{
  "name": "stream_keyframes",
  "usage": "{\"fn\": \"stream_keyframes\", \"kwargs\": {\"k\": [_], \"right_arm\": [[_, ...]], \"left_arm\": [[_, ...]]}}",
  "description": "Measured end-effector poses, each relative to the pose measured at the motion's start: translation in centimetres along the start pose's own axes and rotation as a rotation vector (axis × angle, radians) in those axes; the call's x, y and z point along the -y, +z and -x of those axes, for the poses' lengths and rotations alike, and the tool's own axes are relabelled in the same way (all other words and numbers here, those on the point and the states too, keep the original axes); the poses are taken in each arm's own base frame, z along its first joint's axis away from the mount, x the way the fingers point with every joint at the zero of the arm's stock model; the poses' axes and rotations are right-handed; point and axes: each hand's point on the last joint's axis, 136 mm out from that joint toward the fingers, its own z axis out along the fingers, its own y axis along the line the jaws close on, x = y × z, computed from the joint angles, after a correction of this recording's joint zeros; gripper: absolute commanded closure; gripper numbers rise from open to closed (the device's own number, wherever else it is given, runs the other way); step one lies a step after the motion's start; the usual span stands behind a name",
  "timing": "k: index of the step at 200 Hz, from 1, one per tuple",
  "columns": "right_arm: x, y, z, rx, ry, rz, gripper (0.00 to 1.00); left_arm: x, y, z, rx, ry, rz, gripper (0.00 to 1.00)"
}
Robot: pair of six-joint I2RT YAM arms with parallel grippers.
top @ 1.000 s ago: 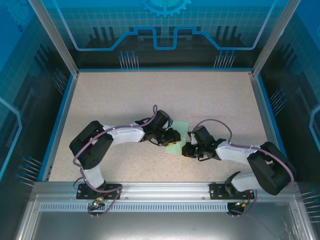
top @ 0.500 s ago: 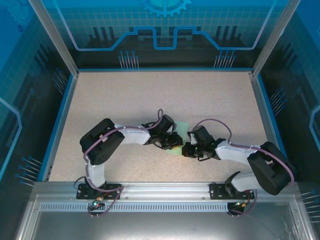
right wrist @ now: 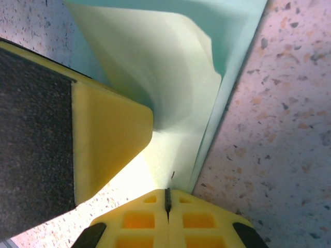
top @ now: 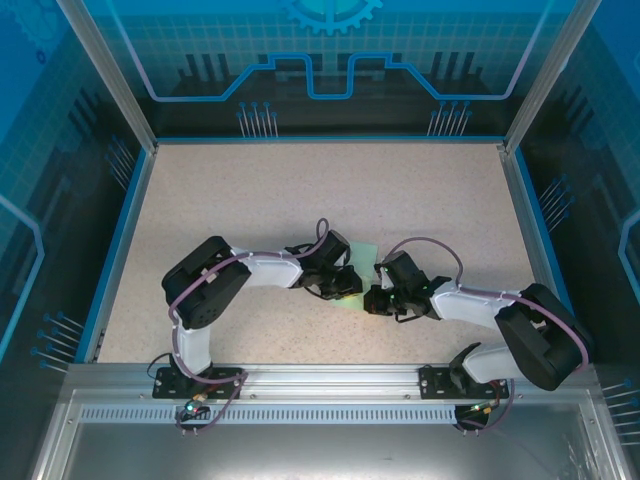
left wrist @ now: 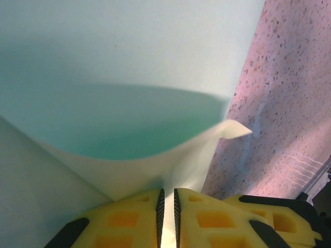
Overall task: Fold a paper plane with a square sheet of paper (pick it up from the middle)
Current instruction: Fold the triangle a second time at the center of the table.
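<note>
The left hand (top: pixel 347 284) and the right hand (top: pixel 374 299) meet nose to nose in the top view, mid-way across the speckled beige counter (top: pixel 250 200). The thin, pale mint-green square sheet of paper (top: pixel 364 257) lies between and under them, and slivers of it peek out past the left hand. Two hands on so small a sheet suggests that one anchors it while the other turns a flap over.

From the left wrist, the left hand (left wrist: pixel 166 195) has its yellow foam fingers (left wrist: pixel 124 219) closed to a hairline on a raised edge of the sheet (left wrist: pixel 129 46), above the counter (left wrist: pixel 295 103). The paper bows up from the grip in a soft curve, shadowed beneath, with one corner curling toward the counter. I judge this to be a fold in the making, not yet pressed flat.

From the right wrist, the right hand (right wrist: pixel 167 199) is shut tight and pinches the near edge of the sheet (right wrist: pixel 155 67), probably to keep it from sliding. A yellow finger with a black backing (right wrist: pixel 103 129), seemingly the left hand's, stands just beside the paper. Here the sheet rises in layered flaps, with no dart shape yet.
</note>
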Motion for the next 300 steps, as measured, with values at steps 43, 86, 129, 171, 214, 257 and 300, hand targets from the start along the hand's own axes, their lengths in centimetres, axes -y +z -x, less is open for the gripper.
{"fn": "stream_keyframes", "kwargs": {"k": [43, 86, 129, 171, 214, 257, 300], "right_arm": [[0.0, 0.0, 0.0, -0.001, -0.007, -0.001, 1.00], [0.1, 0.0, 0.0, 0.001, -0.014, -0.003, 1.00], [0.1, 0.0, 0.2, 0.008, -0.019, -0.007, 1.00], [0.1, 0.0, 0.2, 0.008, -0.019, -0.007, 1.00], [0.1, 0.0, 0.2, 0.010, -0.020, -0.007, 1.00], [0.3, -0.4, 0.0, 0.007, -0.019, -0.019, 1.00], [1.0, -1.8, -1.2, -0.031, -0.011, -0.064, 0.95]], "left_arm": [[-0.6, -0.5, 1.5, 0.016, 0.006, 0.020, 0.83], [-0.7, -0.4, 2.4, 0.003, 0.016, 0.030, 0.83], [-1.0, -0.6, 3.3, -0.002, 0.031, 0.028, 0.83], [-2.2, -1.7, 5.8, 0.044, 0.020, 0.035, 0.83], [-2.4, -1.8, 6.4, 0.045, 0.028, 0.044, 0.83], [-2.4, -1.8, 6.4, 0.035, 0.045, 0.054, 0.82], [-2.6, -1.9, 7.5, 0.055, 0.057, 0.060, 0.83]]}}
